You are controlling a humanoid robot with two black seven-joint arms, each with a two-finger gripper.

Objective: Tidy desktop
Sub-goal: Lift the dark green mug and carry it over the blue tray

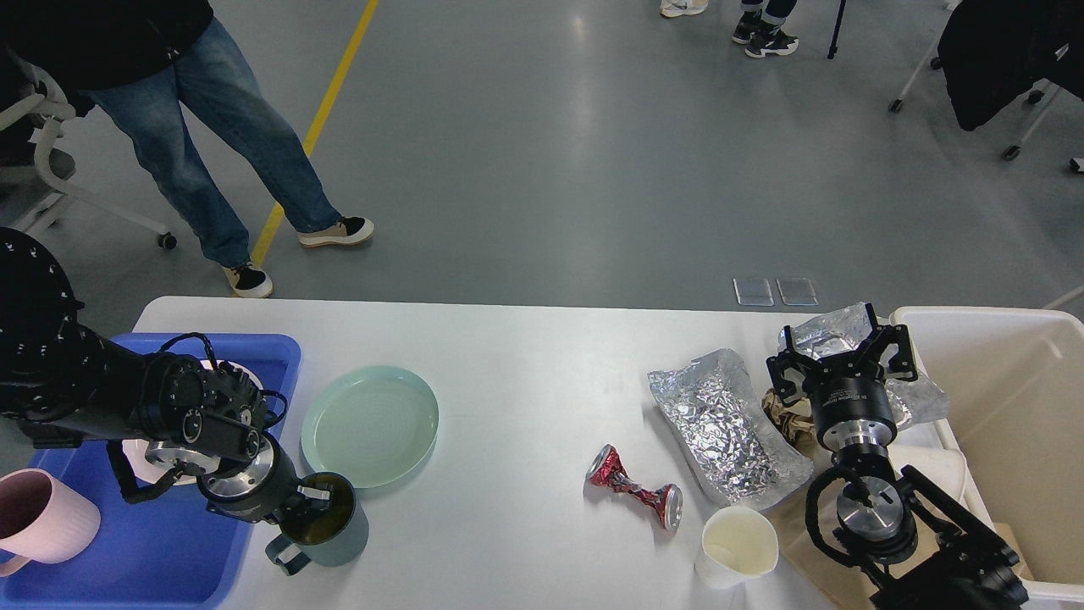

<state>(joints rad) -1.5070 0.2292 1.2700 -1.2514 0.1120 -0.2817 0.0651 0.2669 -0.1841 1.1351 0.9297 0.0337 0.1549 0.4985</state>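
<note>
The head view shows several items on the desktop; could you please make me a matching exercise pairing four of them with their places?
Things:
1. pink mug
2. green plate
3. crushed red can
4. white paper cup

Places:
A. near edge, below the foil tray
B. in the blue tray
C. middle of the desktop
D. just right of the blue tray

Pairs: 1-B, 2-D, 3-C, 4-A

The scene is bright and evenly lit from above. Soft pale reflections of ceiling lamps lie on the grey floor (pixel 593 169). The white desktop (pixel 525 373) is slightly glossy, with only weak, short shadows under objects. The crumpled foil (pixel 728 424) shows small sharp glints. Focus is sharp everywhere; straight lines bend slightly near the edges.
</note>
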